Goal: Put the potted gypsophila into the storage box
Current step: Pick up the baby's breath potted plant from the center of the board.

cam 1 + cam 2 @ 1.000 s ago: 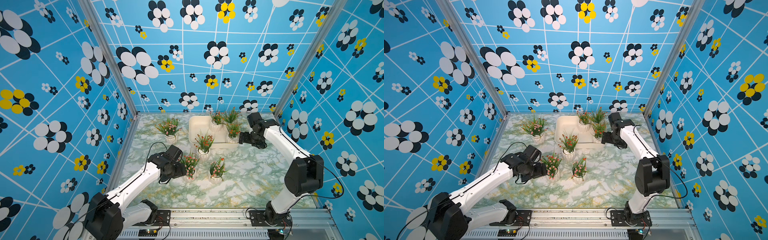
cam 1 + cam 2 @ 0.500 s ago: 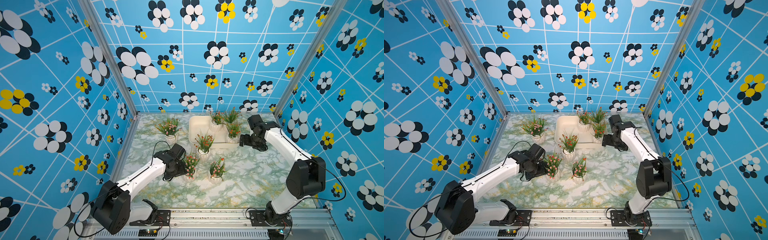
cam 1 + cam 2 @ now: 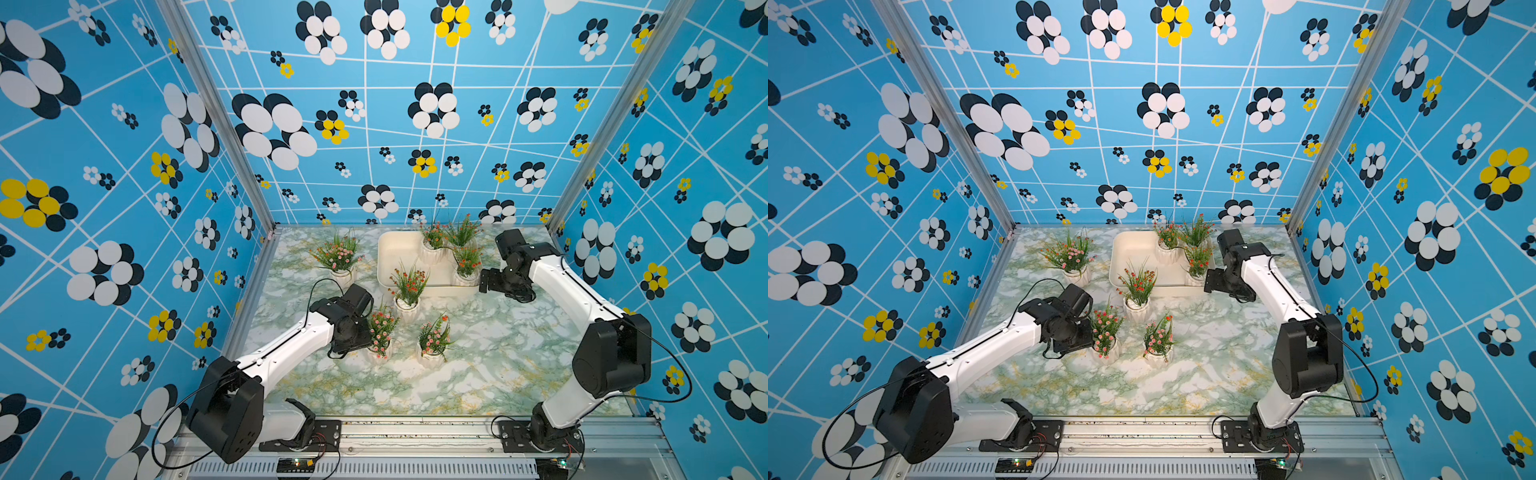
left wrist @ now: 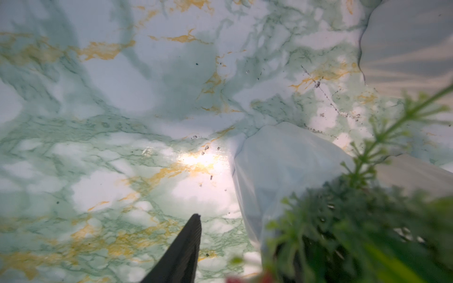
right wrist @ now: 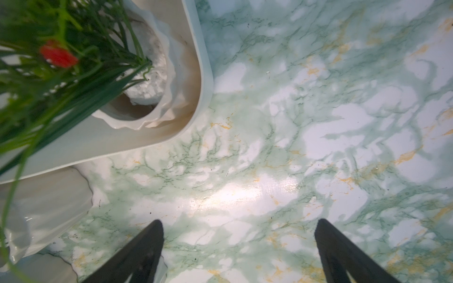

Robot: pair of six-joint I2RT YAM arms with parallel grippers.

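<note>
Potted gypsophila (image 3: pixel 380 332), tiny pink blooms, green stems, ribbed white pot, upright on the marbled surface (image 3: pixel 498 353) outside the cream storage box (image 3: pixel 395 253), left gripper (image 3: pixel 360 337) beside it, grip unclear, right gripper (image 5: pixel 239 225) spread apart

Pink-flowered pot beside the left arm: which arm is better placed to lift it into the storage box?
Left: left fingers are at that pot; right fingers stand open, empty, beside the storage box.
</note>
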